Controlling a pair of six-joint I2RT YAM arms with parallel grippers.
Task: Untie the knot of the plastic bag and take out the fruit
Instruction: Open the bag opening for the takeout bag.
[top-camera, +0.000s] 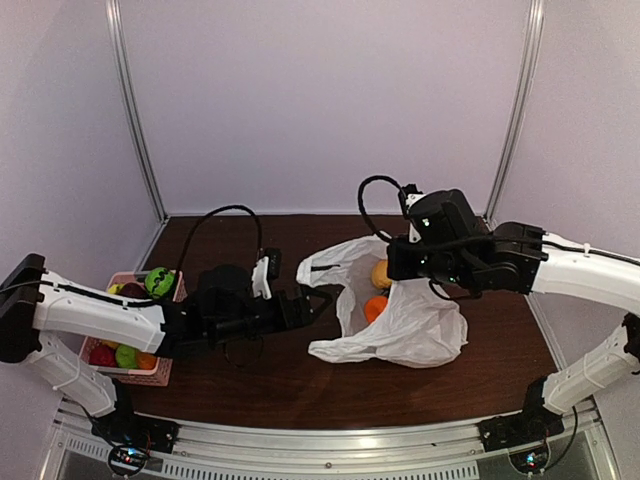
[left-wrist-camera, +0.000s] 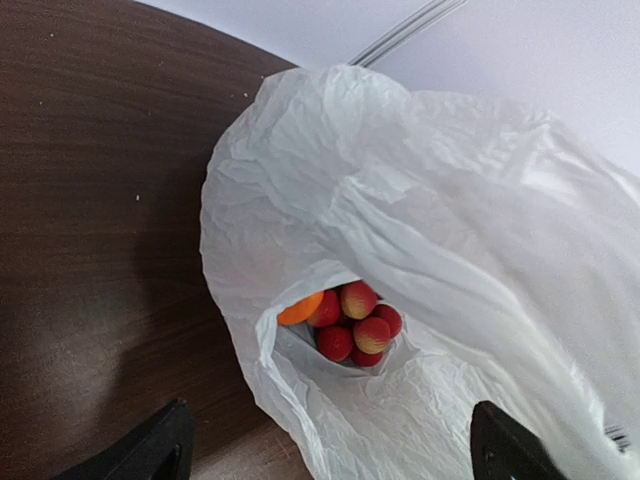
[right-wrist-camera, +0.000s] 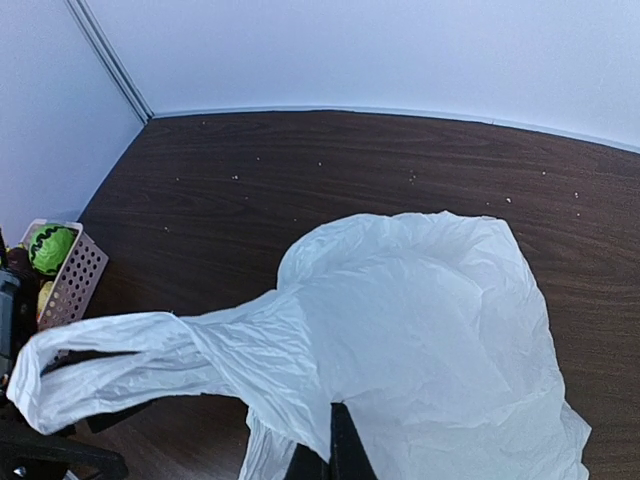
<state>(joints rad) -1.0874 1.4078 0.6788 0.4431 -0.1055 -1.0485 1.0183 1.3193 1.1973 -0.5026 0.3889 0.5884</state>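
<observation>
The white plastic bag (top-camera: 410, 325) lies mid-table with its mouth open toward the left. No knot shows, and one handle loop (top-camera: 330, 268) hangs loose. Orange fruit (top-camera: 375, 306) shows inside the bag. My right gripper (top-camera: 402, 262) is shut on the bag's upper edge and holds it up; in the right wrist view its fingers (right-wrist-camera: 345, 450) pinch the plastic (right-wrist-camera: 430, 320). My left gripper (top-camera: 318, 303) is open and empty just left of the mouth. In the left wrist view, red fruits (left-wrist-camera: 355, 320) and an orange piece (left-wrist-camera: 300, 309) sit in the bag's opening (left-wrist-camera: 300, 200) ahead of the gripper (left-wrist-camera: 330, 460).
A pink basket (top-camera: 160, 375) with several fruits stands at the table's left edge, under my left arm, with a green striped ball (top-camera: 158, 282) on top. It also shows in the right wrist view (right-wrist-camera: 72, 285). Metal frame posts stand at the back corners.
</observation>
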